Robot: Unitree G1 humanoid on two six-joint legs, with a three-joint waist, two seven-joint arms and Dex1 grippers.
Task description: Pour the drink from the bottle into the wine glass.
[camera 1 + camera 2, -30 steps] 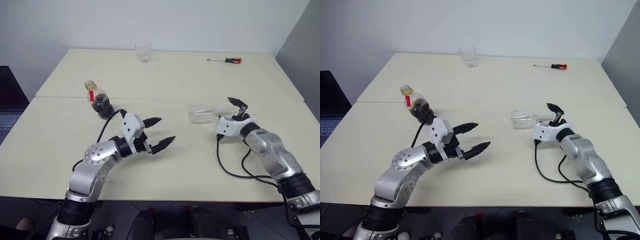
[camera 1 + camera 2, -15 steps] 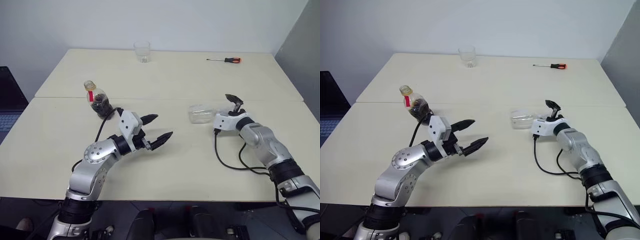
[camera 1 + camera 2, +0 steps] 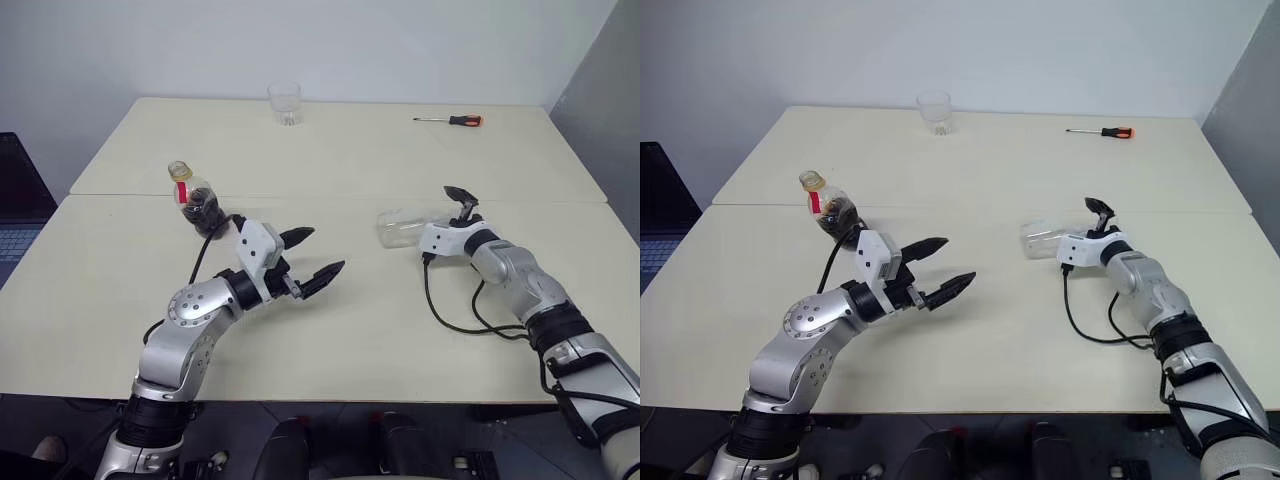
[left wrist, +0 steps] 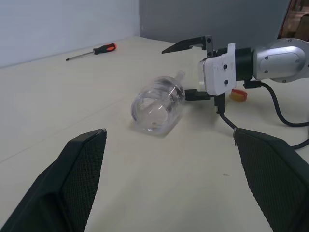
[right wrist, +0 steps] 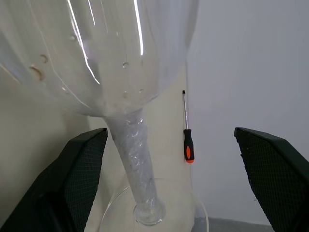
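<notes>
I see even, bright overhead light and soft, faint shadows on the surface (image 3: 330, 160). No blur in the head views. White glare streaks run down the wine glass (image 5: 96, 53) bowl in my right wrist view. Left wrist view: near fingers (image 4: 67, 188) slightly soft.

Two cream tables (image 3: 400, 150) pushed together, white wall (image 3: 300, 40), perhaps grey partition (image 3: 610, 70)

On the surface (image 3: 330, 160) there is one bottle (image 3: 196, 200) of dark drink, one wine glass (image 3: 400, 227) lying on its side, and one clear tumbler (image 3: 285, 103). There is also one screwdriver (image 3: 450, 120) with a red handle.
</notes>
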